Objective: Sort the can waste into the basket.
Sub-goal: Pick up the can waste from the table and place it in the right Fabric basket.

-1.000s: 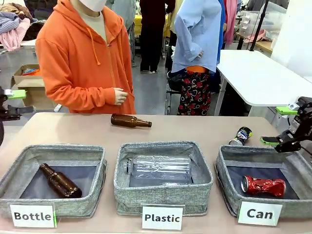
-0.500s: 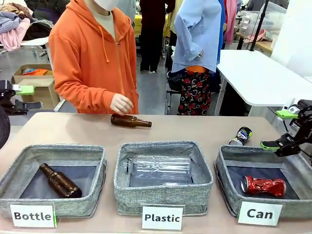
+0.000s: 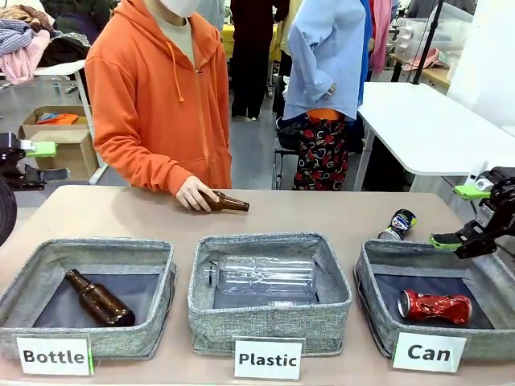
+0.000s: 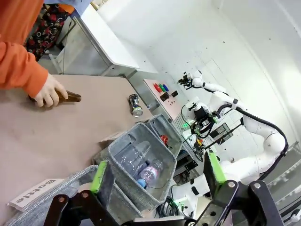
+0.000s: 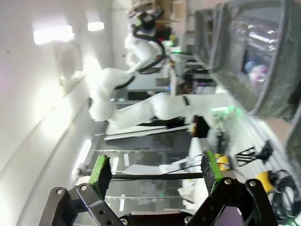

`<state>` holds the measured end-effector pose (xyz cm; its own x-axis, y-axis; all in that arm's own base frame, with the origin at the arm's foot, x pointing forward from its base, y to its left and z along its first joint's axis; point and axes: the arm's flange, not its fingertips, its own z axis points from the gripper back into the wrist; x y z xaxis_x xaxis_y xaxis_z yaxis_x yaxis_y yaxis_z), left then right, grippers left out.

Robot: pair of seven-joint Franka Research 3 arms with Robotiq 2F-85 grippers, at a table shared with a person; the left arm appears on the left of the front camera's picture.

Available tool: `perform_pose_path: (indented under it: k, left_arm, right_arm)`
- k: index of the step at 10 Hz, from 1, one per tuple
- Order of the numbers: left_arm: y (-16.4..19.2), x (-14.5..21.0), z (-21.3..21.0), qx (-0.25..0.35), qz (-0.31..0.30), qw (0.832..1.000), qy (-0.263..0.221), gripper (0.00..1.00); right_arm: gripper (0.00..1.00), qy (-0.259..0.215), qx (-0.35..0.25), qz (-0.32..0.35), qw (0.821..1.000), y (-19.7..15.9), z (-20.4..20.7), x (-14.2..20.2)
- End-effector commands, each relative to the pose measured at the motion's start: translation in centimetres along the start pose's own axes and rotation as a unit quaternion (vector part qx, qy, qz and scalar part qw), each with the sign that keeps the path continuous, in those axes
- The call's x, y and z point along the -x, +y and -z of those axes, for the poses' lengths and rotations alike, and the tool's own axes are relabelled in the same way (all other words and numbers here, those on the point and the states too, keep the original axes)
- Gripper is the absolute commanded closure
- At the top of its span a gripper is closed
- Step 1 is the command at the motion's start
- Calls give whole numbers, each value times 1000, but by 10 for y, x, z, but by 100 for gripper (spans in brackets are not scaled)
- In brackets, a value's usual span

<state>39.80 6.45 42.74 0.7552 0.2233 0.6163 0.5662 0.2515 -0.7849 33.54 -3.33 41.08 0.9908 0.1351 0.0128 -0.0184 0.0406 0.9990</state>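
Sorting half done: red can (image 3: pixel 434 307) in basket (image 3: pixel 370 301); we next need our open, empty right gripper (image 3: pixel 460 214) on the dark can (image 3: pixel 397 224), near the bench's (image 3: pixel 322 215) right edge.

Bright, even indoor light; front view sharp, wrist views washed out and warped.

Front view: flat overhead light and an evenly lit table (image 3: pixel 322 213). Soft shade lies inside the Can basket (image 3: pixel 418 253). Small glints show on the red can (image 3: pixel 434 307) and the clear bottle (image 3: pixel 265 277). Focus holds from near to far. Left wrist view: wide-angle and tilted, with straight lines bowing toward the edges. The white wall (image 4: pixel 244 42) is blown out at upper right, and the left gripper (image 4: pixel 156 169) is slightly soft at the bottom edge. Right wrist view: rolled sideways and soft throughout. A lamp (image 5: pixel 52 34) flares at upper left and washes out its surroundings. The Plastic basket (image 5: pixel 263 101) is smeared at the right. The right gripper (image 5: pixel 153 167) is dark, its green pads fairly crisp.
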Motion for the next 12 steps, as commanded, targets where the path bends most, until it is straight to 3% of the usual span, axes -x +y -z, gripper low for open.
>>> perform_pose_path:
  k: [1,2,3,5,6,7,8,9,10,12]
  left_arm:
    - [-3,-2,-1,-2,-5,1000,-4,0]
    - [-3,-2,-1,-2,-5,1000,-4,0]
    - [-3,-2,-1,-2,-5,1000,-4,0]
    - [-3,-2,-1,-2,-5,1000,-4,0]
    - [-3,-2,-1,-2,-5,1000,-4,0]
    - [-3,-2,-1,-2,-5,1000,-4,0]
    - [0,0,0,0,0,1000,0,0]
    - [-9,93,9,18,12,994,-103,0]
    - [-73,-67,-146,58,-15,988,-145,0]
    - [-70,-58,-177,64,-52,985,-154,0]
  right_arm:
    - [0,-18,237,-64,969,37,-14,-15]
    - [0,-47,354,-61,932,43,-26,-32]
    - [0,-100,461,-60,880,48,-37,-47]
    - [0,-150,604,-84,778,47,-43,-61]
    - [0,-161,611,-129,764,50,-39,-60]
    - [0,-179,522,-168,817,52,-40,-48]
    - [0,-86,464,-138,871,67,-61,-68]
    - [0,-86,464,-138,871,67,-61,-68]
    - [0,-86,464,-138,871,67,-61,-68]
    - [0,-103,471,-154,863,57,-57,-62]
